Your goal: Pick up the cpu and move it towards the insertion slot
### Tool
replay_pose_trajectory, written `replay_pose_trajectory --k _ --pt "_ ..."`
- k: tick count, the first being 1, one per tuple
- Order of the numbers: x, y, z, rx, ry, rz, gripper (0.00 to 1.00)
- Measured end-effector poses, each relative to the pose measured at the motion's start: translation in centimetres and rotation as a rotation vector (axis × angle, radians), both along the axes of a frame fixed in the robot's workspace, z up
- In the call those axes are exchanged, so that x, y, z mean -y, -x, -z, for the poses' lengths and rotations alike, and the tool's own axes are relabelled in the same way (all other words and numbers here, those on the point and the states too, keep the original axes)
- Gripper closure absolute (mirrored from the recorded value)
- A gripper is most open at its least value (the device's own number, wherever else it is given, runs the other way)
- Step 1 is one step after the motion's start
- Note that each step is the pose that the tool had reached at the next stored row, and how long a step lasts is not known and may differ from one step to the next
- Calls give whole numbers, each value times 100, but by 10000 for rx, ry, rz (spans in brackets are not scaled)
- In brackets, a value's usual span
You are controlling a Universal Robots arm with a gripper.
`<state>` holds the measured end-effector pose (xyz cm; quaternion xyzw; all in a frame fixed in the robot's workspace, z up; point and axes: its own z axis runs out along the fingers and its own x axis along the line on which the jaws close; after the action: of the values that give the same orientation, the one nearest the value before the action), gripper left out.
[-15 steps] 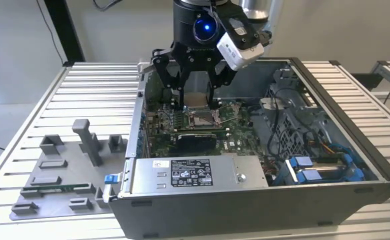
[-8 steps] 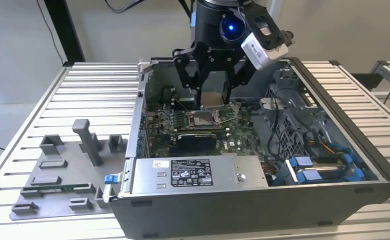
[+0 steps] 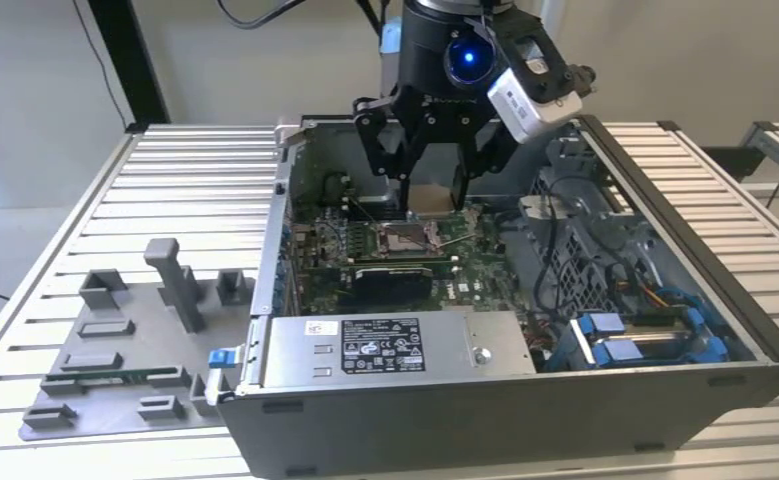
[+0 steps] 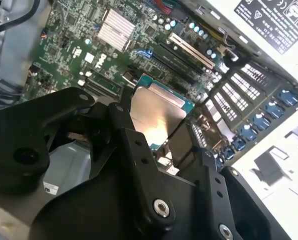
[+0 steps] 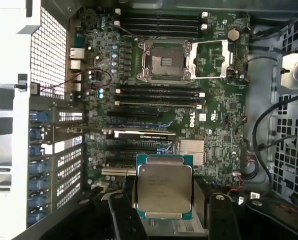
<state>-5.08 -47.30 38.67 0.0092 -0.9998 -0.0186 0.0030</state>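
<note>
Two black fingers (image 5: pixel 120 220) squeeze the cpu (image 5: pixel 163 188) by its edges, one on each side, so its shiny top stays flat and free. The gripper (image 3: pixel 433 198) hangs inside the open computer case (image 3: pixel 709 300), holding the chip up in the air above the green board (image 5: pixel 223 115). The insertion slot (image 5: pixel 164 61) lies open on that board, its metal frame flipped aside, well apart from the chip. In the exterior view, the slot (image 3: pixel 407 238) sits just below and nearer than the gripper. White print marks the board, and a sticker covers the grey box (image 3: pixel 389 345) near the front; I leave the words unread.
</note>
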Motion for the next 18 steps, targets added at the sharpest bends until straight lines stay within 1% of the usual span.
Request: replay_pose_trajectory --k 5,6,7,8,10,18 --pt "0 0 1 1 -2 14 100" --pt "-5 -1 2 2 -4 31 100" --pt "-21 -1 2 3 -4 31 100" --pt "-48 -1 2 2 -2 32 100" --pt "-116 -1 2 2 2 32 100" --pt "-409 -1 7 2 22 32 100"
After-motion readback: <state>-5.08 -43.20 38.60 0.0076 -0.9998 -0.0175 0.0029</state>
